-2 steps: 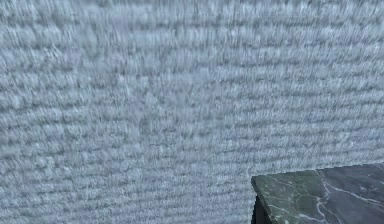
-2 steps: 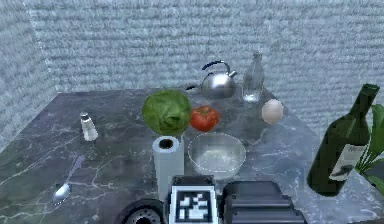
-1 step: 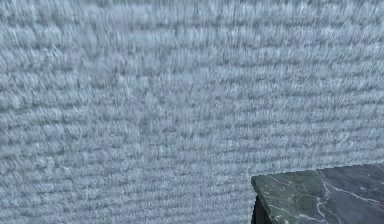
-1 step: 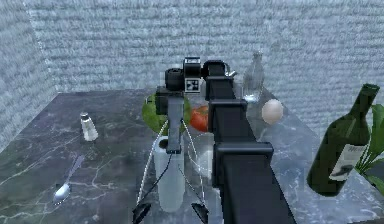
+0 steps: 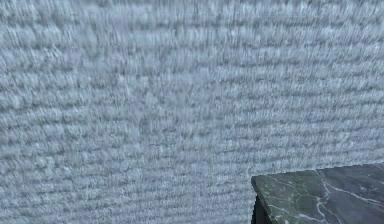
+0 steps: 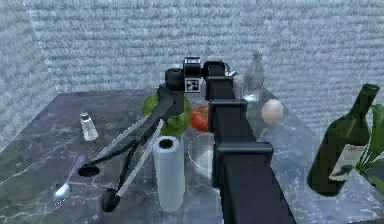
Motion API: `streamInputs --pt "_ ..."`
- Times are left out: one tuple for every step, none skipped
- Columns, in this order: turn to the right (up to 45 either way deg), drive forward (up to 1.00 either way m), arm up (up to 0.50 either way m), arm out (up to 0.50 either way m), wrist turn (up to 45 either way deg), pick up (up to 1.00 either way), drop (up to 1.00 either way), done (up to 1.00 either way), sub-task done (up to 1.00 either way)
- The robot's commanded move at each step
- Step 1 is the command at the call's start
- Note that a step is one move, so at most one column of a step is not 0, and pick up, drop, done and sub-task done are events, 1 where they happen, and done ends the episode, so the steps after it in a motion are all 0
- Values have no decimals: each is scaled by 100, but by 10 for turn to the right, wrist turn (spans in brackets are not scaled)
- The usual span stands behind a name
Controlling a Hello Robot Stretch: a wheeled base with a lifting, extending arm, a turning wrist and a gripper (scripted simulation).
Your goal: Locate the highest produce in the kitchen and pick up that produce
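My gripper (image 6: 170, 98) is out over a dark marble countertop (image 6: 45, 140), at the end of the dark arm (image 6: 235, 150) in the arm side view. A round green piece of produce (image 6: 160, 108) lies on the counter behind the gripper's wrist, away from the open fingers, which hold nothing. A red round thing, perhaps a tomato (image 6: 200, 121), sits just right of the green one, against the arm. Whether the gripper touches either cannot be told.
Also on the counter: a salt shaker (image 6: 88, 126), a silver spoon (image 6: 115, 155), a paper towel roll (image 6: 168, 172), a glass bowl (image 6: 203, 155), an egg (image 6: 272, 110), a clear bottle (image 6: 256, 80) and a green wine bottle (image 6: 342, 145). A textured grey wall (image 5: 150, 90) stands close ahead, the counter's corner (image 5: 320, 195) at lower right.
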Motion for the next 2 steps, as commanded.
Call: streamInputs --pt "0 0 0 0 450 0 0 0 0" --pt "0 0 0 0 450 0 0 0 0"
